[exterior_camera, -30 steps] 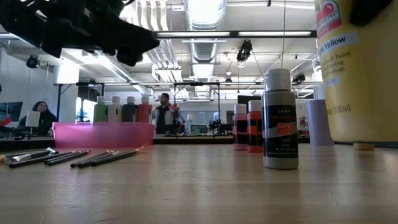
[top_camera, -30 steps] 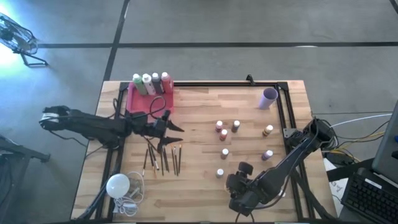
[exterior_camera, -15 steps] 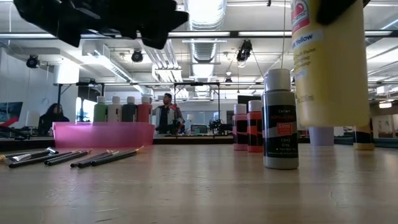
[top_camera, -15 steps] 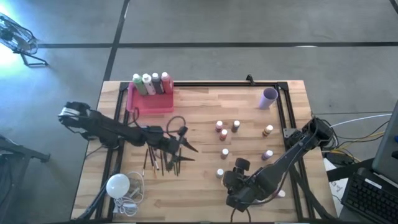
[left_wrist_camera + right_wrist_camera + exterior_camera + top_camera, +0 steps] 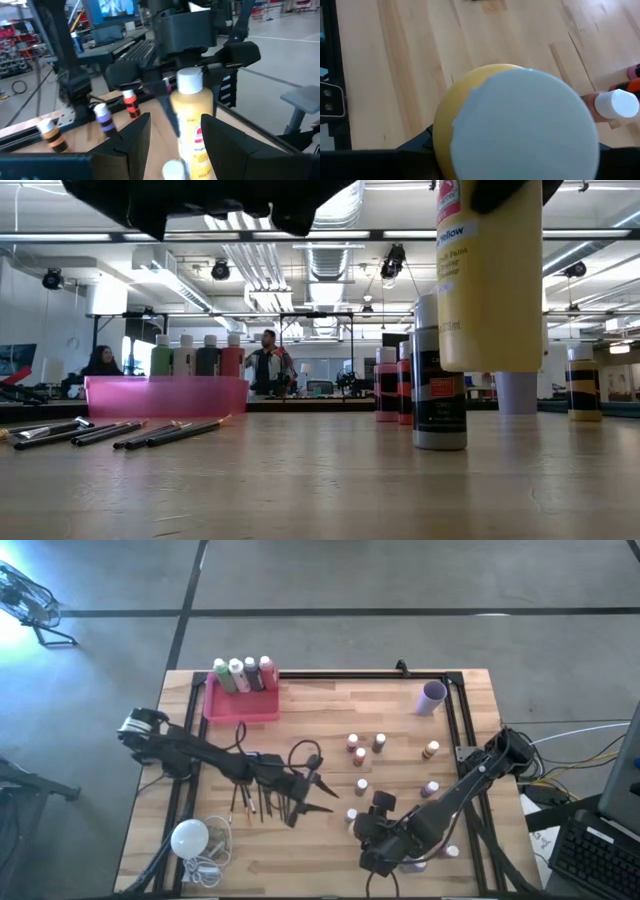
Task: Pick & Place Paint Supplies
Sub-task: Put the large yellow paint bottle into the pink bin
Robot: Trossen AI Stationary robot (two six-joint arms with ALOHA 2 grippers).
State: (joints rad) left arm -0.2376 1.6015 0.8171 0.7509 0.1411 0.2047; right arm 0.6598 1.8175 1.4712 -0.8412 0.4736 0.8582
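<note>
My right gripper (image 5: 375,823) is shut on a yellow paint bottle (image 5: 490,275) with a white cap (image 5: 525,125), held above the near right of the table. My left gripper (image 5: 335,799) reaches level from the left, open, with its fingers (image 5: 127,145) just short of that bottle (image 5: 192,132) and touching nothing. Thin dark paintbrushes (image 5: 258,802) lie flat on the wood under the left arm. Several small bottles (image 5: 365,755) stand upright mid-right. A pink tray (image 5: 240,705) at the far left holds several larger bottles (image 5: 242,673). My right gripper pinches the yellow bottle's upper part, just below the cap (image 5: 192,97), between its two fingers. It comes slanting down from the table's right. The bottle hangs nearly upright, cap up, with its base (image 5: 488,365) lifted clear of the table.
A purple cup (image 5: 432,697) stands at the far right. A white round bulb with a cord (image 5: 190,837) lies at the near left corner. A dark small bottle (image 5: 438,375) stands close behind the held bottle. A black frame rail (image 5: 455,730) runs along the table's edges.
My left gripper has swept toward the table's right edge, over the paintbrushes and toward the held bottle, staying open. My right gripper has shifted a little toward the left with the yellow bottle, which now hangs a little higher above the table.
</note>
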